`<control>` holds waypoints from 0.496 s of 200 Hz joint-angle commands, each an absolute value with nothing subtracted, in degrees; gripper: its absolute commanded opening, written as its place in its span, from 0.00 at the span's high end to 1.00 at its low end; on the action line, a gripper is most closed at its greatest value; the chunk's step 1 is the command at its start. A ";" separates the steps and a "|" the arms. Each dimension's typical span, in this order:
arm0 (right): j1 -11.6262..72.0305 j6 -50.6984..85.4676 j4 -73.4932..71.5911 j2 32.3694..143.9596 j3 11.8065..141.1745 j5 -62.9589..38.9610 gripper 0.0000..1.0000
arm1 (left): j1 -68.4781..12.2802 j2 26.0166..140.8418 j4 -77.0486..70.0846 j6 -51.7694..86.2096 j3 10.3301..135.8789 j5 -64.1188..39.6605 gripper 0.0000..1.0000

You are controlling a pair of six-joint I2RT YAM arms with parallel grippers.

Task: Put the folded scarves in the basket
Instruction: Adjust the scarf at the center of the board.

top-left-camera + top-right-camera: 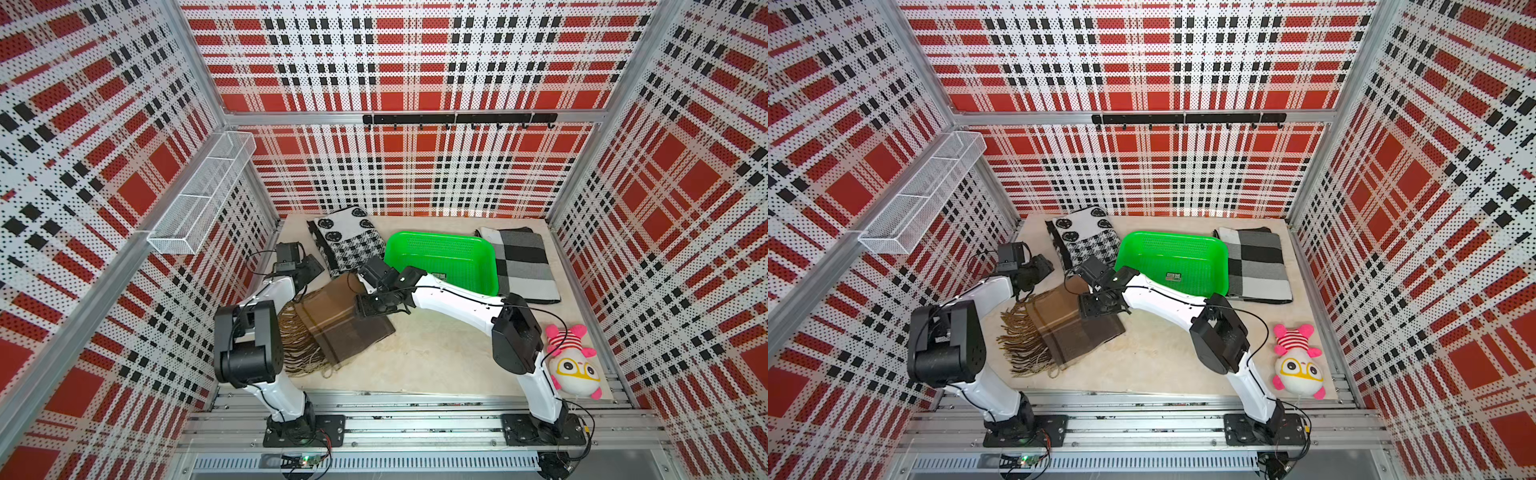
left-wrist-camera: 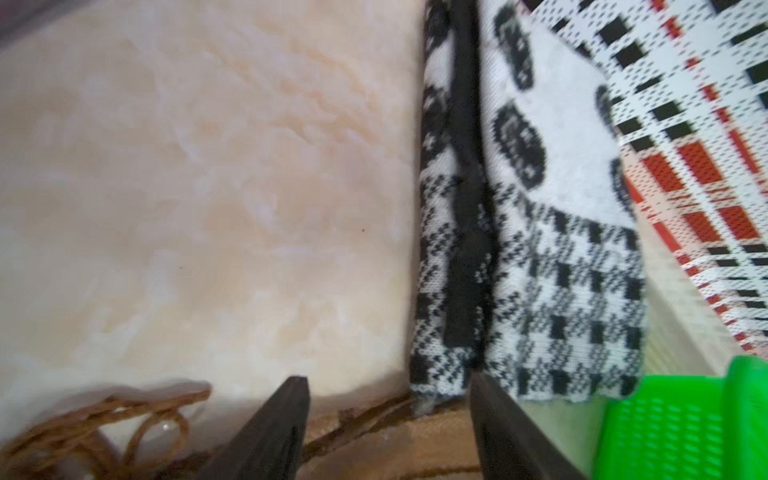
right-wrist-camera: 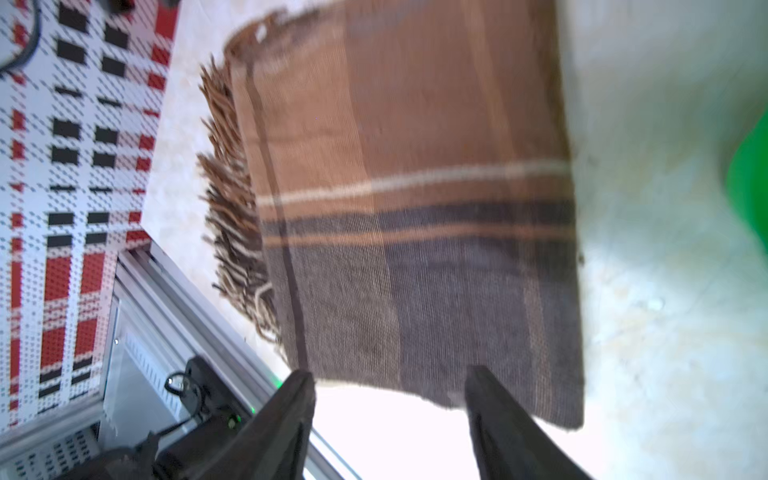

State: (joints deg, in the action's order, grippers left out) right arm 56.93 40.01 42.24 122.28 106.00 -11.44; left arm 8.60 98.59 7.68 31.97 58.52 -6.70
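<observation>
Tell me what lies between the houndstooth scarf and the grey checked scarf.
The green basket lies between the houndstooth scarf and the grey checked scarf, close beside each; both top views show it.

glossy plast. basket, matt woven scarf

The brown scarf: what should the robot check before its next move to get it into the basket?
1. Brown scarf folded flat on the table: ok.
2. Basket empty, room for it: ok.
3. Left hand open, holding nothing: ok.
4. Right hand open, holding nothing: ok.
5. Scarf gripped by either hand: not ok.
</observation>
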 commanded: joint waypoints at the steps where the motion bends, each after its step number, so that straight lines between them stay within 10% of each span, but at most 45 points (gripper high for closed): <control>1: 58.00 39.67 44.47 123.43 101.08 -15.32 0.39 | 7.90 99.33 10.31 32.21 57.40 -8.36 0.35; 99: 56.22 39.17 48.37 139.10 117.45 -6.74 0.45 | 12.63 95.36 3.18 41.25 42.27 -7.74 0.44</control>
State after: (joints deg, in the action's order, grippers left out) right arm 57.76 38.37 47.53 134.69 112.62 -11.49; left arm 9.54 96.88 2.85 38.09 46.78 -8.10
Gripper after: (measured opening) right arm 0.557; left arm 0.566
